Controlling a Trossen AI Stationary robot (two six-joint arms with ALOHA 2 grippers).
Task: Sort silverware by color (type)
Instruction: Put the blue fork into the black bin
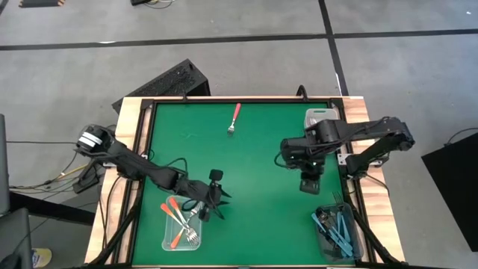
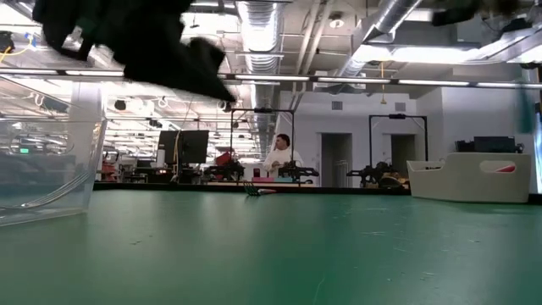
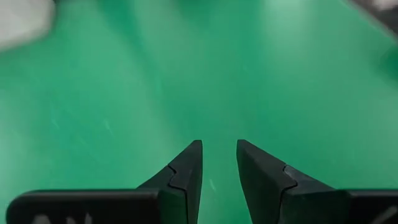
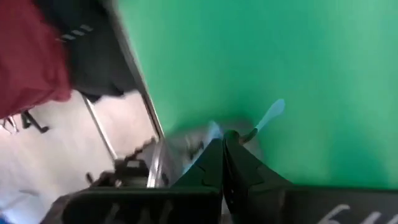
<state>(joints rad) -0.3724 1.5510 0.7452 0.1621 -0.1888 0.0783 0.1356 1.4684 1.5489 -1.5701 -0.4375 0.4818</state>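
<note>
A red fork (image 1: 234, 119) lies alone on the far counter (image 1: 254, 164), well apart from both hands. The right hand (image 4: 224, 140) is pinched closed, seemingly gripping a light-blue fork (image 4: 268, 117). The left hand (image 3: 219, 163), narrowly parted and empty, hovers beside the orange-fork bin (image 1: 169, 236).

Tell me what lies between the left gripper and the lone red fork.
Only bare green mat, in the high view, between the left gripper and the red fork.
</note>
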